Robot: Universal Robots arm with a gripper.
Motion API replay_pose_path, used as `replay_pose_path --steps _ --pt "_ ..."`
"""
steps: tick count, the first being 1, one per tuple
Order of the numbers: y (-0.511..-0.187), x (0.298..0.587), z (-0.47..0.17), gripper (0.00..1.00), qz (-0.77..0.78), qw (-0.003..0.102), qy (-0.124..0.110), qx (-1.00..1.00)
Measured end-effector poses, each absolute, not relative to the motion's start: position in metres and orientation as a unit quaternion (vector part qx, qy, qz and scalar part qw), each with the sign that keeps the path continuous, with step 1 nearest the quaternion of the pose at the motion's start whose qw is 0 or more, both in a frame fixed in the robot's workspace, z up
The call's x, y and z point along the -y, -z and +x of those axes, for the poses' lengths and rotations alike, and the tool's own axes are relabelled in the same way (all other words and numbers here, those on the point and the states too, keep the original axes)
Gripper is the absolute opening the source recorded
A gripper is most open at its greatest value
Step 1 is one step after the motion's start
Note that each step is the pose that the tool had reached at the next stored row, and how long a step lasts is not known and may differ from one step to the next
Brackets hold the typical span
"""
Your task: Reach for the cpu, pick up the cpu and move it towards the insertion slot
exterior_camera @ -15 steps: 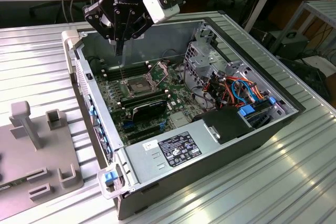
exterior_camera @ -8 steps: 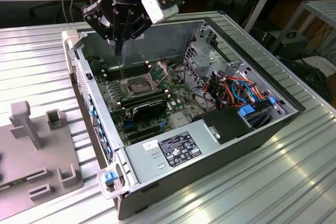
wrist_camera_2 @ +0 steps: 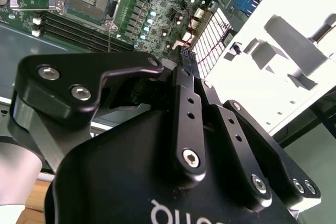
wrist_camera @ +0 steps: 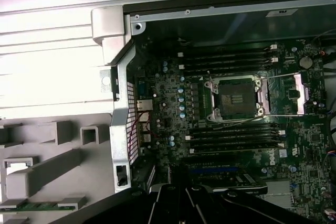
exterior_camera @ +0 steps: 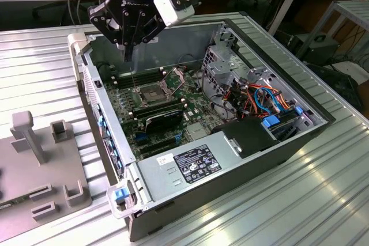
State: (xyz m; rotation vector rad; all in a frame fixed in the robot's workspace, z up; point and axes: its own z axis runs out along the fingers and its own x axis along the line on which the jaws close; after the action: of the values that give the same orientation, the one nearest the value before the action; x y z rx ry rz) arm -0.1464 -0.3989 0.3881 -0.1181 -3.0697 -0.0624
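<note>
One black tool (exterior_camera: 128,57) hangs over the open computer case (exterior_camera: 323,124), which lies on the ribbed metal table (exterior_camera: 40,67). Its two fingers point down and their tips come together. In the second wrist view the tool (wrist_camera_2: 185,59) has no gap at the tips that I can see. No thin piece is pinched between them, and so the cpu is not in the tool.

The insertion slot (exterior_camera: 151,95) sits lower than the tool and apart from it, not touched. In the exterior view the tips are above the slot and a little to the exterior view's left of it. The slot has a silvery frame, and its centre is uncovered in the first wrist view (wrist_camera: 236,99).

Its hinged plate (exterior_camera: 174,77) stands open just beside the slot, on the side away from the tool. Long memory slots (wrist_camera: 231,59) run along two opposite sides of the slot. A large black card (exterior_camera: 164,120) lies just beyond one of these rows. A grey holder block (exterior_camera: 34,159) rests on the table, well apart from the slot and outside the case.
</note>
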Motion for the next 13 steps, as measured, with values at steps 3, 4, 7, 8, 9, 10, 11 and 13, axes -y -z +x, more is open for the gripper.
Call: replay_pose_path --steps 3,4,7,8,9,10,11,13 --pt "-0.3881 0.3989 -0.1468 0.11 -0.038 0.035 0.020 0.998" --pt "-0.3880 0.3989 -0.1470 0.11 -0.038 0.035 0.020 0.998" --pt "-0.3880 0.3989 -0.1475 0.11 -0.038 0.035 0.020 0.998" --pt "-0.3880 0.3989 -0.1476 0.11 -0.038 0.035 0.020 0.998" --pt "-0.3879 0.3989 -0.1480 0.11 -0.038 0.035 0.020 0.998" --pt "-0.3878 0.3988 -0.1483 0.11 -0.038 0.035 0.020 0.998" --pt "-0.3878 0.3989 -0.1490 0.11 -0.038 0.035 0.020 0.998" --pt "-0.3878 0.3989 -0.1528 0.11 -0.038 0.035 0.020 0.998"
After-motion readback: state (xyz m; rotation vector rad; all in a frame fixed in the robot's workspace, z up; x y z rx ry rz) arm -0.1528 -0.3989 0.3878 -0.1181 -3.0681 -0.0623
